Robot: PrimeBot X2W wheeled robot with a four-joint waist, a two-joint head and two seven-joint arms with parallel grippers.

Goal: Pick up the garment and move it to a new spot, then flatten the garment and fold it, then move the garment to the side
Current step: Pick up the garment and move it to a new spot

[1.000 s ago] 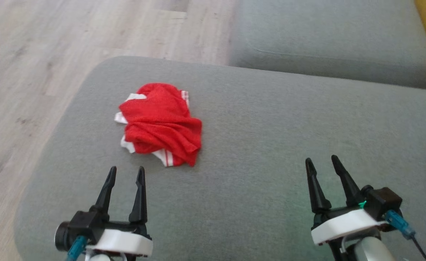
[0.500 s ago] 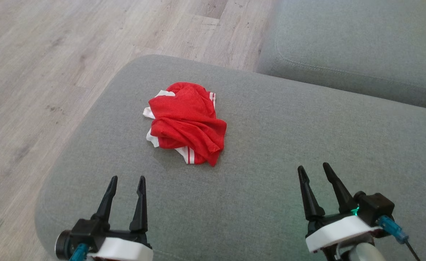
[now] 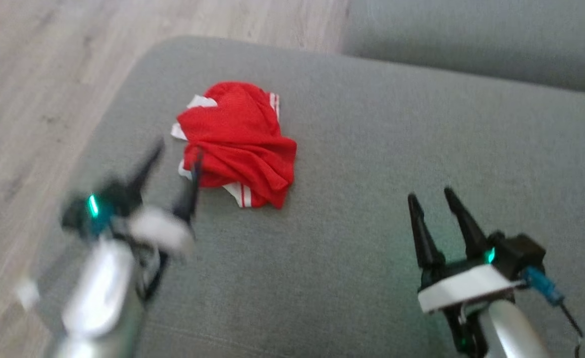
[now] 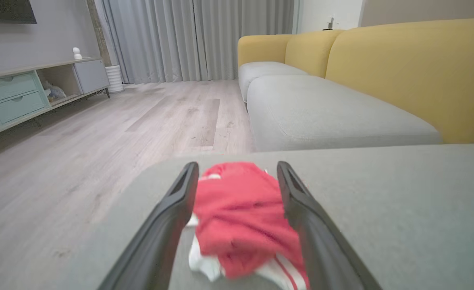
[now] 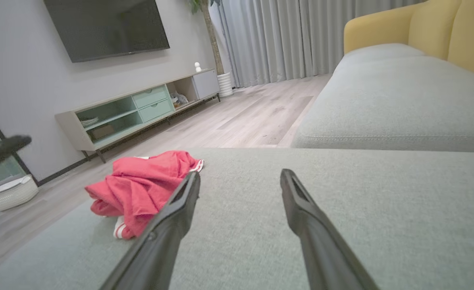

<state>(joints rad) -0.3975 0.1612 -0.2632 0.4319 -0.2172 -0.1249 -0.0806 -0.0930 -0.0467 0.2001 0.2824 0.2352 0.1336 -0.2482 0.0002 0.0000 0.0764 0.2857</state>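
Red garment [image 3: 238, 144], white trim, lies crumpled on grey sofa cushion [image 3: 372, 149], upper centre-left of the head view. Left end effector [image 3: 178, 149], blurred, mid-left: fingers spread, tips at the garment's near edge, contact unclear. Left wrist view frames the garment between them. Right end effector [image 3: 430, 194], lower right: fingers spread, empty, well apart from the garment.

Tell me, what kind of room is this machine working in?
Most likely a home living room. There is a yellow-backed sofa with grey seat cushions, a flat television on the wall above a low cabinet, and long grey curtains.
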